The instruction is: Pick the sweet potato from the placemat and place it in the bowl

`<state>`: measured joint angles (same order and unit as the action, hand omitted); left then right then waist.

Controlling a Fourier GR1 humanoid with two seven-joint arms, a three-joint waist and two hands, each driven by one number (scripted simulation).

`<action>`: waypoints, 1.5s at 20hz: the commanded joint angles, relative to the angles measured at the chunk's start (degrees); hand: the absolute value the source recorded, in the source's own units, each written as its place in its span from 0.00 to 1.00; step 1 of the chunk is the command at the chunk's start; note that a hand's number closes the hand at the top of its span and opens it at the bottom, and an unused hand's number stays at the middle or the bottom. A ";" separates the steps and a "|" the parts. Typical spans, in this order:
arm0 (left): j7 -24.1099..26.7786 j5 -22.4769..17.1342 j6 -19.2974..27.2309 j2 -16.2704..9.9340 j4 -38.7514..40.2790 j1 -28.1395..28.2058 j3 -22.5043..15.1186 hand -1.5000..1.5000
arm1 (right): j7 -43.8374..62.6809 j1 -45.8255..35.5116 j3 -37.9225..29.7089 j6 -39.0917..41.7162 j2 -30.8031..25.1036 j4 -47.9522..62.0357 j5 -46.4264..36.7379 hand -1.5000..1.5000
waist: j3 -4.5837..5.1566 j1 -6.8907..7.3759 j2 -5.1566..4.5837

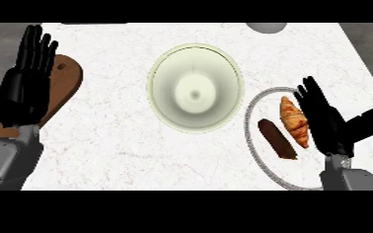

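The right hand hovers with its fingers straight and spread over the croissant, beside the sweet potato. The bowl waits at its ten o'clock. The left hand rests open.

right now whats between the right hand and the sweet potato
In the head view, a croissant lies between the right hand and the sweet potato.

pale green bowl, seemingly dark brown sweet potato
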<state>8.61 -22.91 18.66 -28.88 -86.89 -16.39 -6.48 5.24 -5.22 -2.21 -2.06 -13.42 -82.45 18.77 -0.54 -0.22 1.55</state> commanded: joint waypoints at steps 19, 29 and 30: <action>-2.42 -2.59 -4.37 -4.31 4.29 3.79 5.27 0.50 | -22.84 4.67 39.32 8.04 -23.86 -37.54 -56.78 0.00 | 0.59 -1.86 -0.78; -4.22 -1.31 -3.35 -3.24 1.08 4.92 4.31 0.50 | 3.64 4.85 35.92 28.40 -37.01 -56.62 -66.69 0.00 | 0.77 -1.17 -0.86; -1.90 -0.41 -3.23 -2.05 2.45 4.36 3.92 0.50 | 6.28 3.39 36.09 31.66 -37.71 -58.13 -65.88 0.00 | 0.89 -1.49 -0.99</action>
<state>6.09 -24.09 14.87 -31.96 -84.54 -11.43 -2.16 3.23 -1.41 33.84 20.45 -45.94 -132.61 -43.20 0.22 -1.54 0.66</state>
